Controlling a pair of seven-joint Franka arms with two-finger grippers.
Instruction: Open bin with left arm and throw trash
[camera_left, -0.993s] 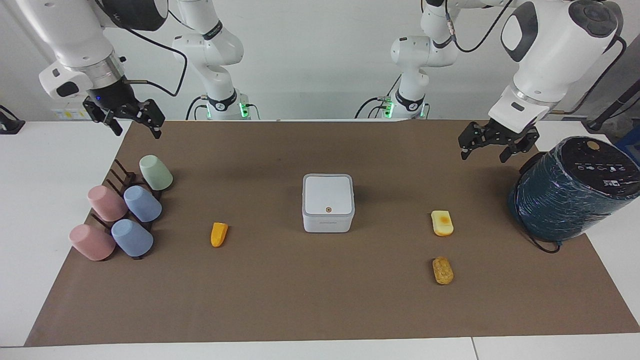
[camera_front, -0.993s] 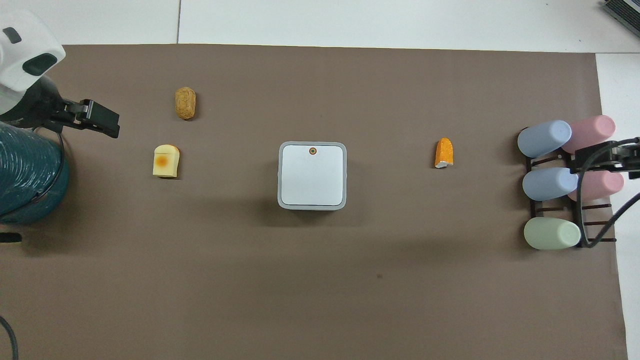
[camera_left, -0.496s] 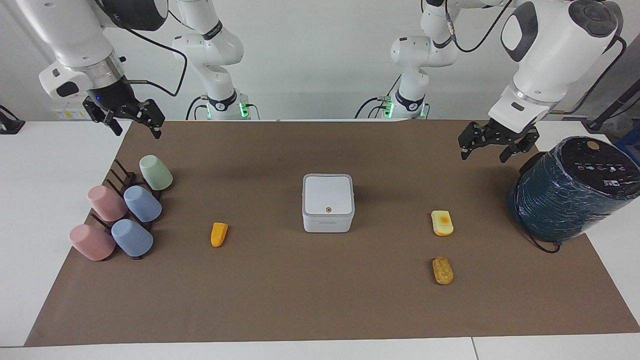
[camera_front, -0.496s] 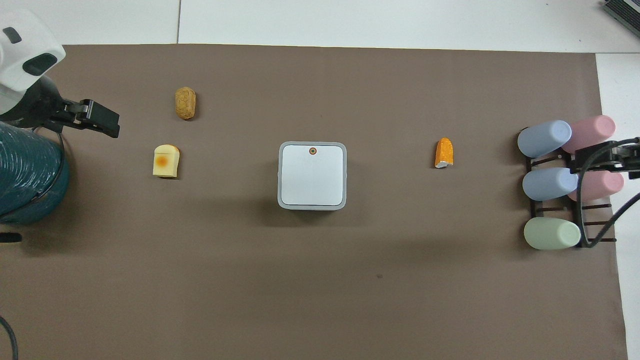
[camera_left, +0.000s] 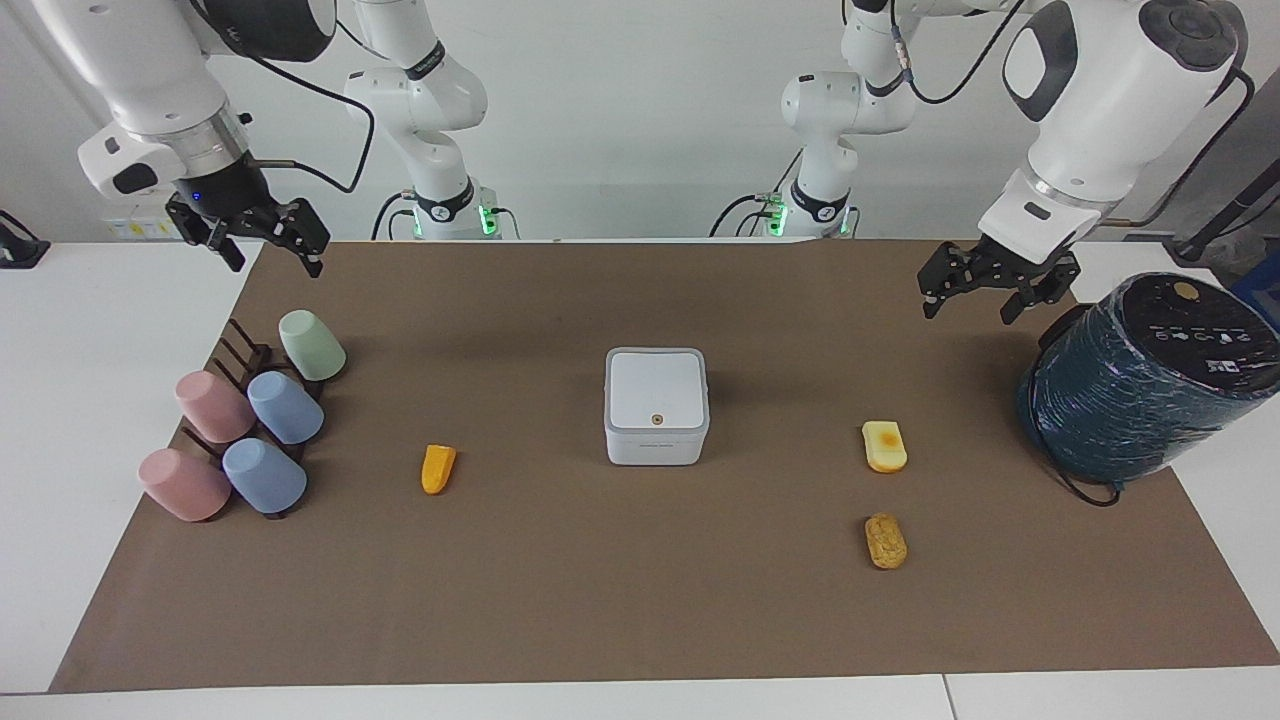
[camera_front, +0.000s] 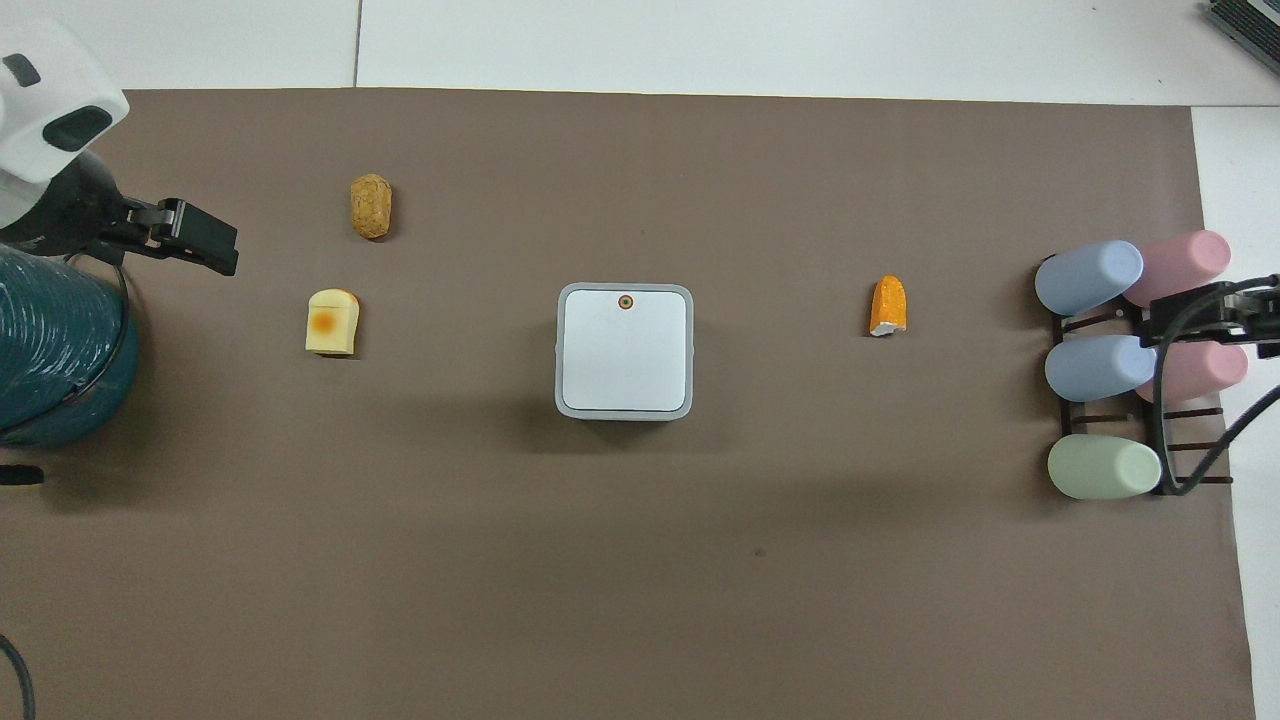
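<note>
The bin (camera_left: 656, 405) (camera_front: 625, 350) is a small white square box in the middle of the brown mat, and its lid is shut. Three pieces of trash lie on the mat. An orange wedge (camera_left: 438, 468) (camera_front: 889, 305) is toward the right arm's end. A pale yellow block (camera_left: 884, 446) (camera_front: 331, 322) and a bumpy brown oval (camera_left: 885, 540) (camera_front: 371, 206) are toward the left arm's end. My left gripper (camera_left: 966, 305) (camera_front: 205, 240) hangs open and empty in the air beside the teal cylinder. My right gripper (camera_left: 278, 262) waits open and empty above the mat's corner, by the cups.
A large dark teal wrapped cylinder (camera_left: 1140, 380) (camera_front: 50, 350) lies at the left arm's end of the mat. Several pastel cups (camera_left: 250, 420) (camera_front: 1100, 360) rest on a dark rack at the right arm's end. White table (camera_left: 60, 400) borders the mat.
</note>
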